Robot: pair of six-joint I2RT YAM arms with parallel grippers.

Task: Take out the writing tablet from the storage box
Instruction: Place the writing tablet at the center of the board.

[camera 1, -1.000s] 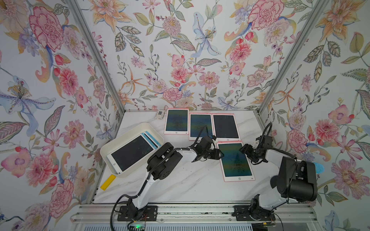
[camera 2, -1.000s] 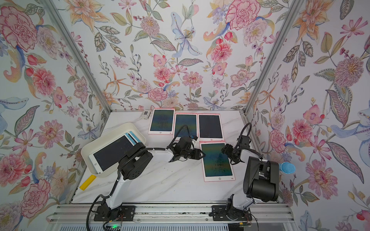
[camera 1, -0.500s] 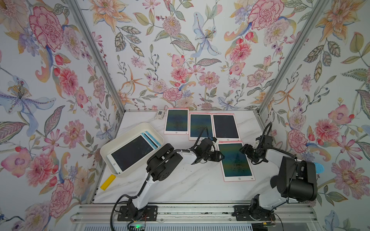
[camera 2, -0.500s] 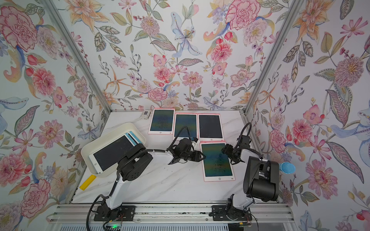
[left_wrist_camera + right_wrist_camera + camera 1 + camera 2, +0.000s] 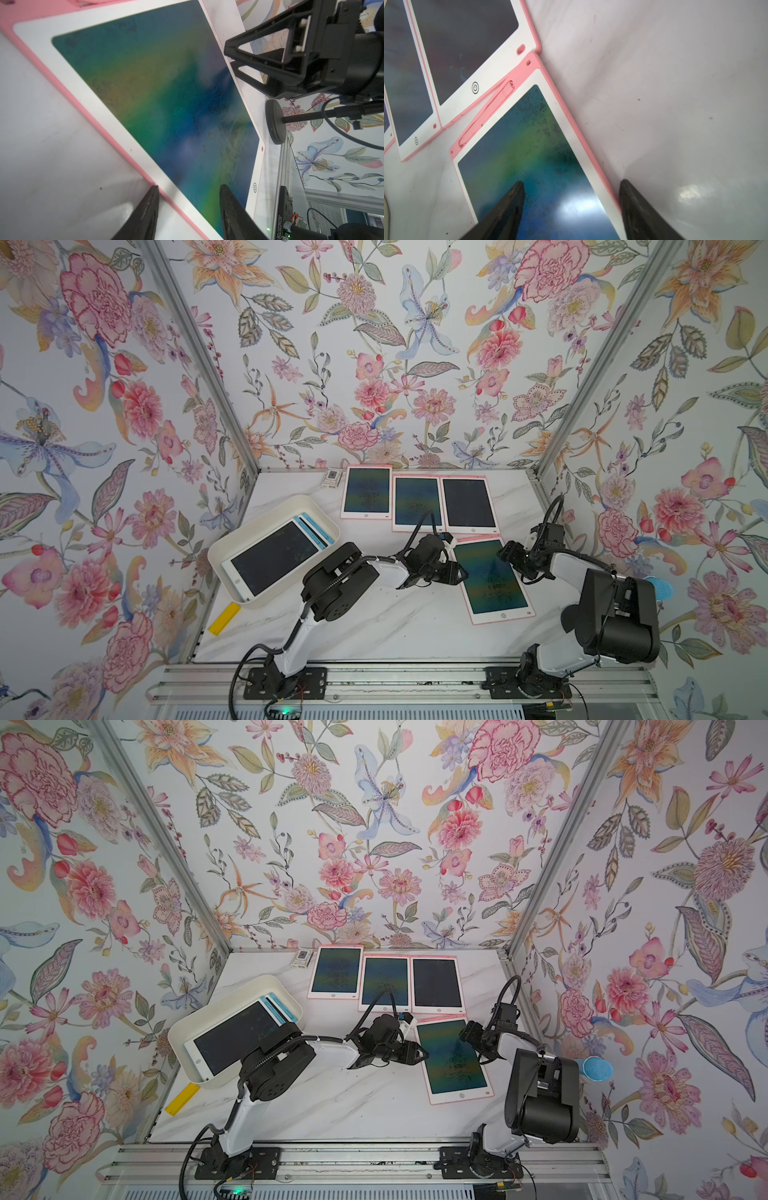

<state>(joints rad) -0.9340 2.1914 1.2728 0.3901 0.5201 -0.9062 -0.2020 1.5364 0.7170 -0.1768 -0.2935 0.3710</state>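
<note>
The cream-white storage box (image 5: 257, 516) stands at the left of the table, with a white-framed writing tablet (image 5: 272, 558) lying on blue-edged ones inside. A pink-framed writing tablet (image 5: 492, 580) with a blue-green screen lies flat on the table between both arms. My left gripper (image 5: 457, 572) is low at its left edge. In the left wrist view the left gripper (image 5: 189, 187) is open, one finger over the table and one over the screen. My right gripper (image 5: 505, 553) is at the opposite edge. In the right wrist view the right gripper (image 5: 571, 181) is open and straddles the pink rim (image 5: 591, 149).
Three pink-framed tablets (image 5: 417, 502) lie in a row along the back wall, the nearest almost touching the tablet between the arms. A small card (image 5: 333, 478) sits at the back, a yellow strip (image 5: 224, 618) by the box, and a blue object (image 5: 660, 587) beyond the right edge.
My left gripper has shifted slightly toward the front along the tablet's left edge. The tablet has also shifted slightly toward the front and turned a little; the box and the right arm look nearly unmoved.
</note>
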